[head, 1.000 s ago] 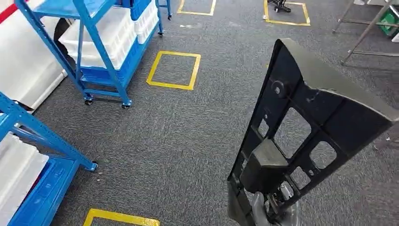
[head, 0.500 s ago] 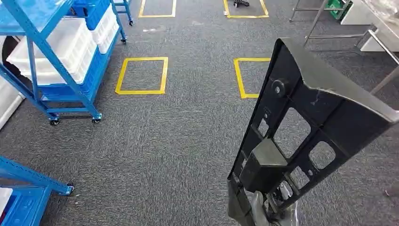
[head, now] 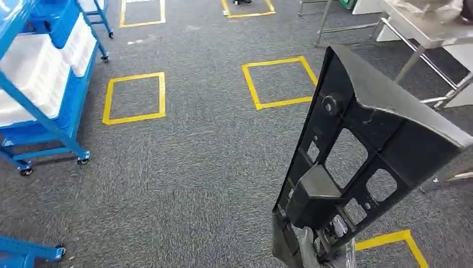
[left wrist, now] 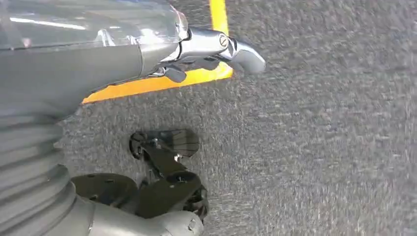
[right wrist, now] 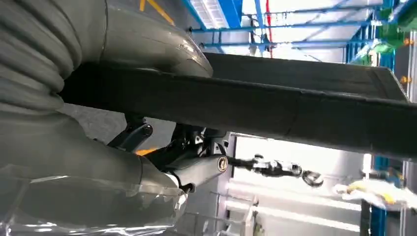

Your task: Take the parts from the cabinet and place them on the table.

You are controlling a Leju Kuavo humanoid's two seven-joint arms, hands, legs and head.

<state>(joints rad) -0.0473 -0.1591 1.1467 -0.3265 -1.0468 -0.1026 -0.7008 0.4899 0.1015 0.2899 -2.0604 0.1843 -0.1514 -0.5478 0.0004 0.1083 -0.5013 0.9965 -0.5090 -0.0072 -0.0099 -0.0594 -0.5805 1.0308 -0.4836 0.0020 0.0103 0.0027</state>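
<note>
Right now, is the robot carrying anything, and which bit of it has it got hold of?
Yes: the right hand grips a black panel by its lower end, standing upright. The left hand holds nothing.

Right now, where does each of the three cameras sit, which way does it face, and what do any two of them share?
Head view: high on the body, looking down at carpet, yellow floor squares and the black panel held by the right robot hand.
Left wrist view: behind the hanging left robot hand, facing carpet and yellow tape.
Right wrist view: behind the right robot hand, along the black panel.
Shared: head and right wrist views show the panel.
</note>
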